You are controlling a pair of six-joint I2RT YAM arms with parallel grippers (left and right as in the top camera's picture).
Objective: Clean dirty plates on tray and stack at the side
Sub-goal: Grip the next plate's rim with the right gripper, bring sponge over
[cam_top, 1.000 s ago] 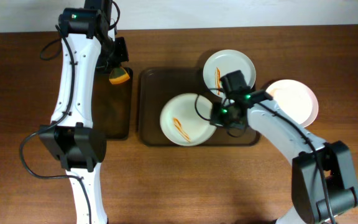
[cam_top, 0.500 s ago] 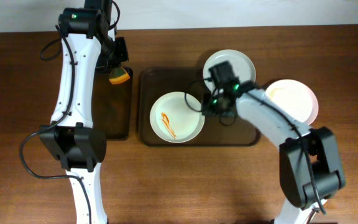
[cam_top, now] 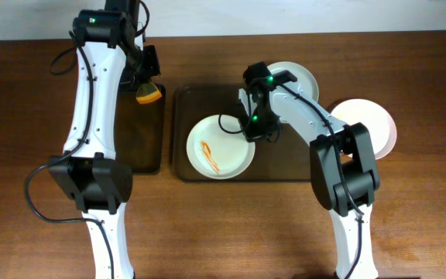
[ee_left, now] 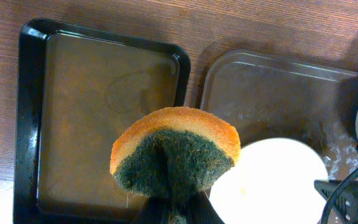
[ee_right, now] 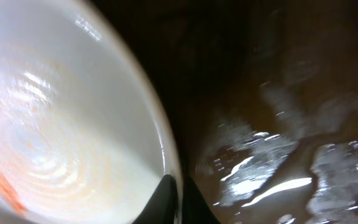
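Note:
My right gripper (cam_top: 251, 129) is shut on the right rim of a white plate (cam_top: 220, 146) with an orange-red smear, lying front-left on the dark brown tray (cam_top: 184, 132). In the right wrist view the rim (ee_right: 166, 155) sits between my fingertips (ee_right: 178, 190). A second smeared plate (cam_top: 298, 76) lies at the tray's back right, partly under my arm. A third white plate (cam_top: 368, 125) rests on the table right of the tray. My left gripper (cam_top: 147, 87) is shut on an orange-and-green sponge (ee_left: 176, 149), held over the black tray.
The narrow black tray (cam_top: 142, 139) lies left of the brown tray, also seen in the left wrist view (ee_left: 73, 112). The brown tray's wet surface (ee_right: 278, 124) shows beside the held plate. Wooden table (cam_top: 246, 225) surrounds both trays.
The held plate has slid left across the brown tray, and my right arm has swung left and back with it. The left arm and sponge have not moved.

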